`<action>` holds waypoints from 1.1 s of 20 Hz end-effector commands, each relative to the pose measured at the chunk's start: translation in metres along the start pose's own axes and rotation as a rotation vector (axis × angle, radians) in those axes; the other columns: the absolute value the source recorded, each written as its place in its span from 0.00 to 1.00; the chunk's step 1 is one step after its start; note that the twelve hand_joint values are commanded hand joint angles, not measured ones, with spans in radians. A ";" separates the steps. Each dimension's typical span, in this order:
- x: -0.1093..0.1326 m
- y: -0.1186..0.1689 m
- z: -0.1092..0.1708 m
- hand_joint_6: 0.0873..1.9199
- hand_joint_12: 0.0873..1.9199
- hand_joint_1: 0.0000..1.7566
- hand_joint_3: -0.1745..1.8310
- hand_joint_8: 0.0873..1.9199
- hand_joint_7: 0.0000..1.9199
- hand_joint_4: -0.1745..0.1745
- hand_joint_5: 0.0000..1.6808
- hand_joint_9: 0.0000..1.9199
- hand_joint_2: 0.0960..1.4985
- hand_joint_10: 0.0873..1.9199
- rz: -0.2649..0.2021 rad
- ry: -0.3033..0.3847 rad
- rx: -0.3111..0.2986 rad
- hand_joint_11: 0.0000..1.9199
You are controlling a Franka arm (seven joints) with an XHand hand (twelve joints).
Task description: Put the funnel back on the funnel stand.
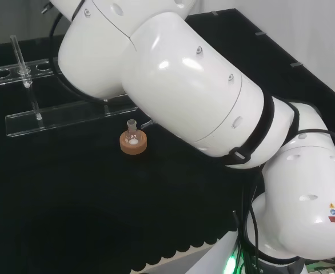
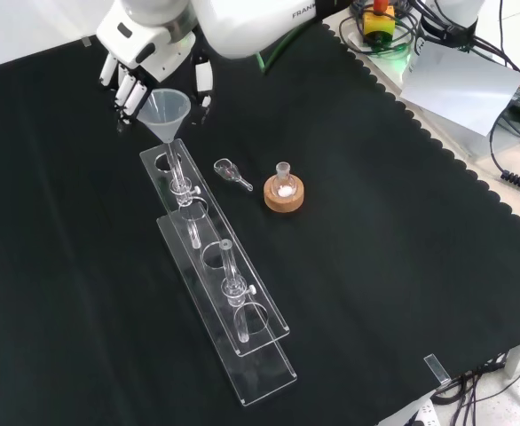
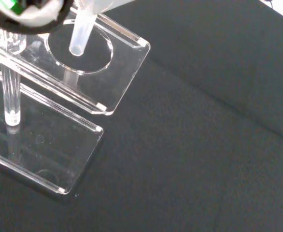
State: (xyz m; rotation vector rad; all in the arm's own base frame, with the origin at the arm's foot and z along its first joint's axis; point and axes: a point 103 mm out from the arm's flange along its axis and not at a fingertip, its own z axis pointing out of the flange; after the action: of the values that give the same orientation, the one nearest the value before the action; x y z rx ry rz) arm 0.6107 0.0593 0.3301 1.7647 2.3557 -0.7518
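In the front view the hand (image 2: 137,55) reaches in from the top left, its fingers and thumb curled around the cone of a clear plastic funnel (image 2: 162,108). The funnel is upright, and its stem points down at the far end of the clear acrylic funnel stand (image 2: 264,351). The wrist view shows the funnel's stem (image 3: 80,33) hanging just over the round end hole (image 3: 95,63) of the stand's top plate (image 3: 127,72). Two glass pieces, one (image 2: 183,188) near the funnel and one (image 2: 234,286) farther along, stand in other holes. In the head view the stand (image 1: 70,118) lies to the left of the arm.
A cork ring (image 2: 284,195) holding a small flask sits right of the stand in the front view, also in the head view as the cork ring (image 1: 133,142). A small glass piece (image 2: 232,173) lies between ring and stand. Cables and devices (image 2: 460,71) crowd the cloth's scalloped right edge.
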 end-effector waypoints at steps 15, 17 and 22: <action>0.009 0.011 0.022 0.05 0.68 0.43 0.35 0.35 0.14 0.33 0.22 0.31 0.41 0.27 -0.024 0.036 0.048 0.26; 0.009 0.011 0.022 0.03 0.68 0.43 0.35 0.35 0.13 0.33 0.21 0.29 0.41 0.28 -0.014 0.016 0.073 0.26; 0.018 0.002 0.016 0.01 0.69 0.42 0.35 0.34 0.11 0.33 0.20 0.27 0.41 0.29 -0.009 0.020 0.064 0.24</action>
State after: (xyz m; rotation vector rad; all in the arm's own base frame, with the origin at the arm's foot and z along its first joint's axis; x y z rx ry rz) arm 0.6127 0.0619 0.3061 1.7882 2.3866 -0.8264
